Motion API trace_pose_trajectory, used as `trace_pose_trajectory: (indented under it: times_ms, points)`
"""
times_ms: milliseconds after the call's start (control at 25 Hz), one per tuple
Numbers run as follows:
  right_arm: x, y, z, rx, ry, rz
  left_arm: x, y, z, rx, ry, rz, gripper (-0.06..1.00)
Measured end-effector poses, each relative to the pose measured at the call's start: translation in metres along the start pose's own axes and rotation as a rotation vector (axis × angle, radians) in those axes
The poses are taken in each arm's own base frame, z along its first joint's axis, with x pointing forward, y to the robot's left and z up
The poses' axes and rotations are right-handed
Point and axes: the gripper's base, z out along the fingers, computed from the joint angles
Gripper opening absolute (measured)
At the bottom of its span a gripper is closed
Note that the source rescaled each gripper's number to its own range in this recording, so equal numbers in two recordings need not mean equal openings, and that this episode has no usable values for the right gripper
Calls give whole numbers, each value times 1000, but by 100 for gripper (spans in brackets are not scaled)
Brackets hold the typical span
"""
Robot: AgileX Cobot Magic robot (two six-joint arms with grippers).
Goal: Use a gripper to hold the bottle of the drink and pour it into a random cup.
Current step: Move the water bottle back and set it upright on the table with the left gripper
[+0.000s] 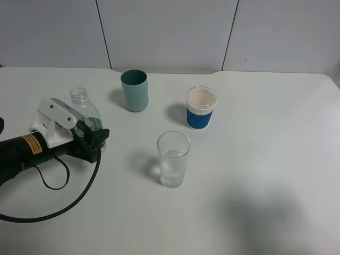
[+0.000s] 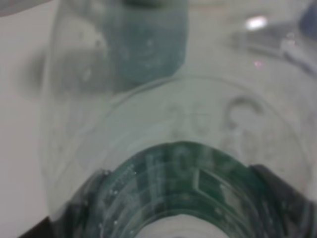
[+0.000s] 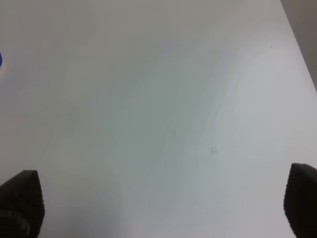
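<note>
The bottle of the drink [image 1: 85, 112] stands upright at the table's left, clear plastic with a dark green label and an open neck. My left gripper [image 1: 88, 132] is shut on the bottle's lower body, coming in from the left. In the left wrist view the bottle [image 2: 178, 173] fills the frame. The cup [image 1: 173, 158], a tall clear glass tumbler with some clear liquid in its lower part, stands to the right of the bottle and apart from it. My right gripper [image 3: 163, 208] is open over bare table with nothing between its fingertips [image 3: 20, 203]; it is outside the exterior view.
An opaque teal cup [image 1: 134, 90] stands behind the glass to the left, and a white cup with a blue sleeve [image 1: 201, 108] behind it to the right. A black cable [image 1: 58, 207] loops on the white table [image 1: 265, 175] below the left arm.
</note>
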Motion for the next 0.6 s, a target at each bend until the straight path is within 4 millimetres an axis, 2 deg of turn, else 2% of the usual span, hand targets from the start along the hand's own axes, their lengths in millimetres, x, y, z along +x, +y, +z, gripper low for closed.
trace_pose_trajectory:
  times_ms: [520,600]
  points:
    - [0,0,0,0,0,0,0,-1,0,14,0,7,0]
    - [0,0,0,0,0,0,0,-2,0,18,0,8,10]
